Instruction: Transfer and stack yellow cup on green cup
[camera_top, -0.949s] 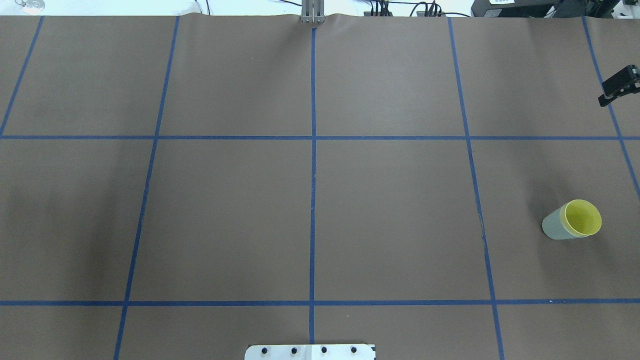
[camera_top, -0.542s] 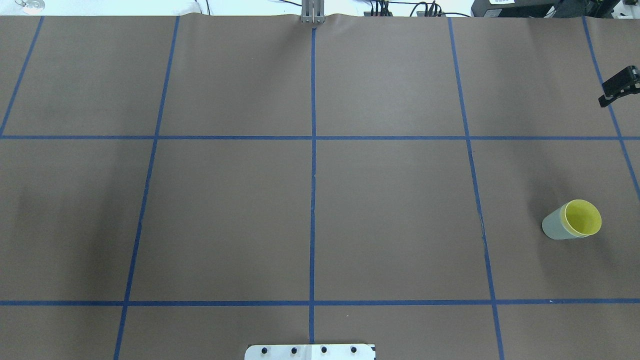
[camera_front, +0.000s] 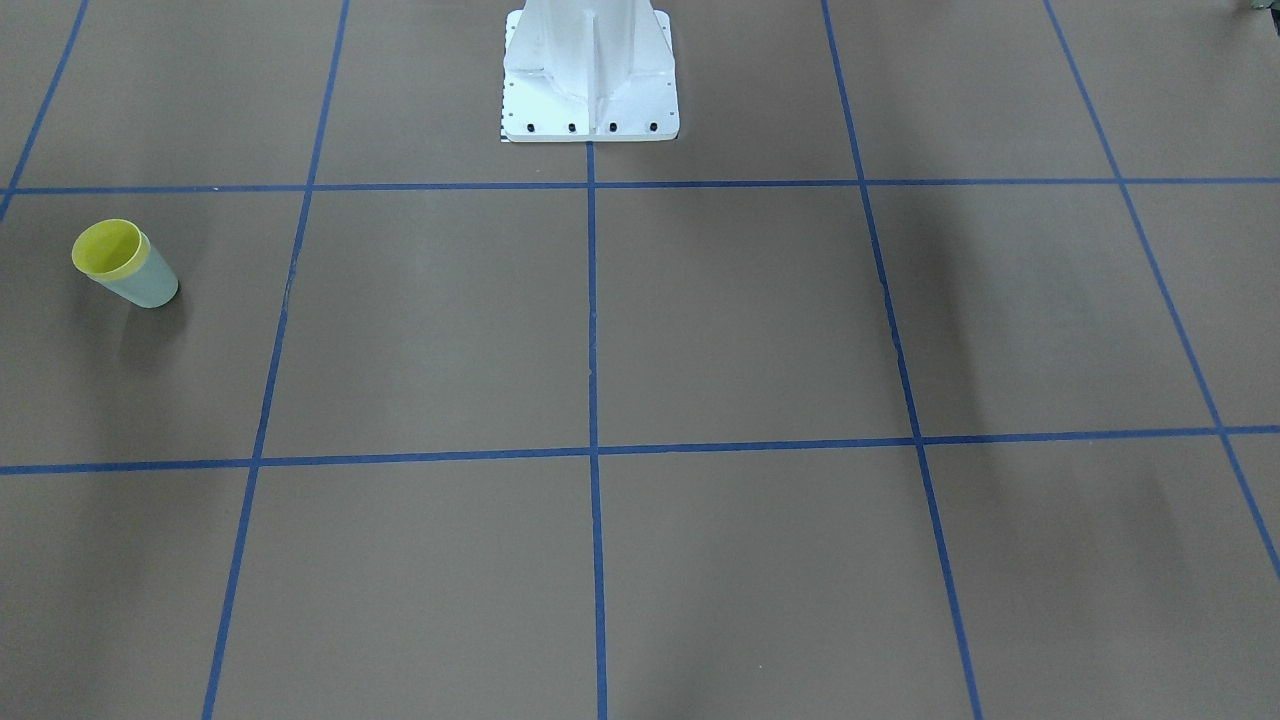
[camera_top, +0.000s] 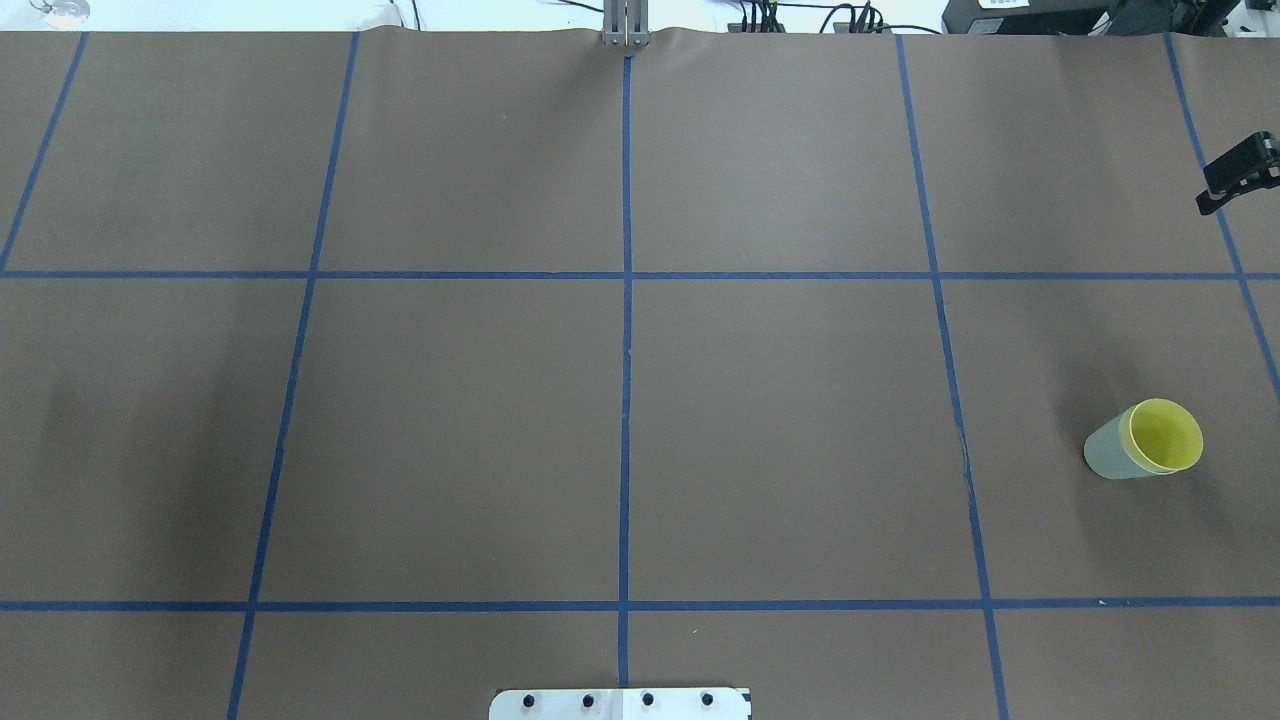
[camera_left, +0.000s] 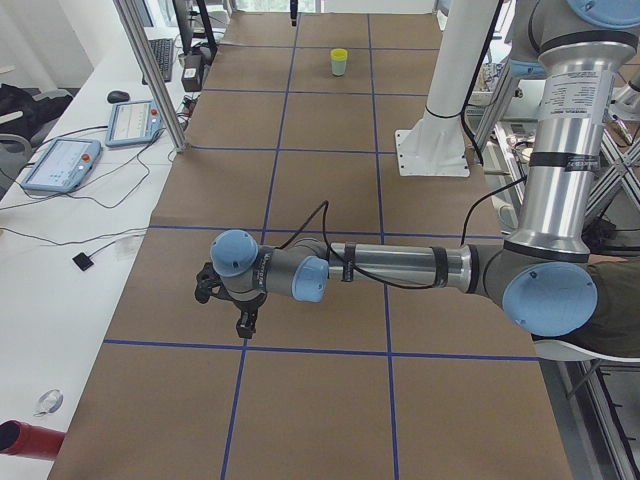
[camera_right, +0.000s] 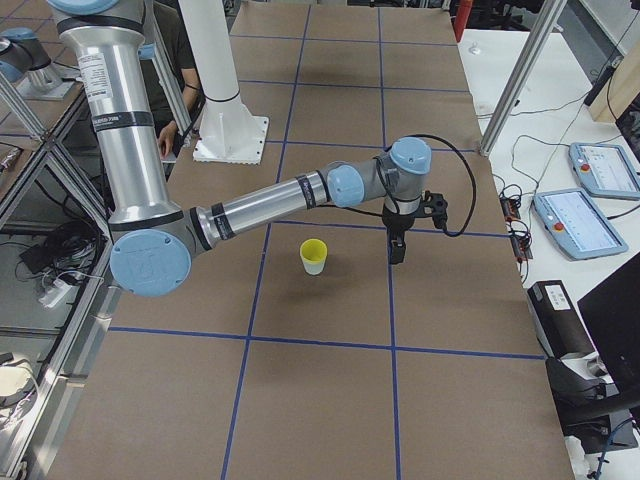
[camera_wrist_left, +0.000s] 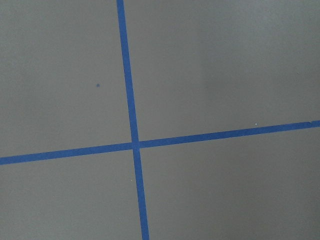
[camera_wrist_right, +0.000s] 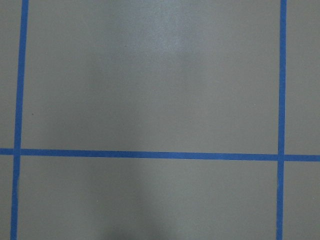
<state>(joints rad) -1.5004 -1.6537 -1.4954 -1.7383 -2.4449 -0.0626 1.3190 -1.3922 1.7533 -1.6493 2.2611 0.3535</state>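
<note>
Yellow cup (camera_top: 1165, 437) sits nested in the green cup (camera_top: 1108, 452), upright on the table (camera_top: 780, 420) on the robot's right side, so that stack looks done! The right gripper (camera_right: 396, 252) hangs near the pair, pointing down and carrying nothing. The left gripper (camera_left: 246, 326) hovers well apart at the other end. Both seem parked clear so nothing gets knocked, and both are wide open.

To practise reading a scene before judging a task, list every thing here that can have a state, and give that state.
Yellow cup, upright, nested inside the green cup, not gripped.
Green cup, upright on the table, holding the yellow cup.
Right end effector, hanging beside the cups, apart from them; wide open.
Left end effector, far from the cups, over the table; wide open.
</note>
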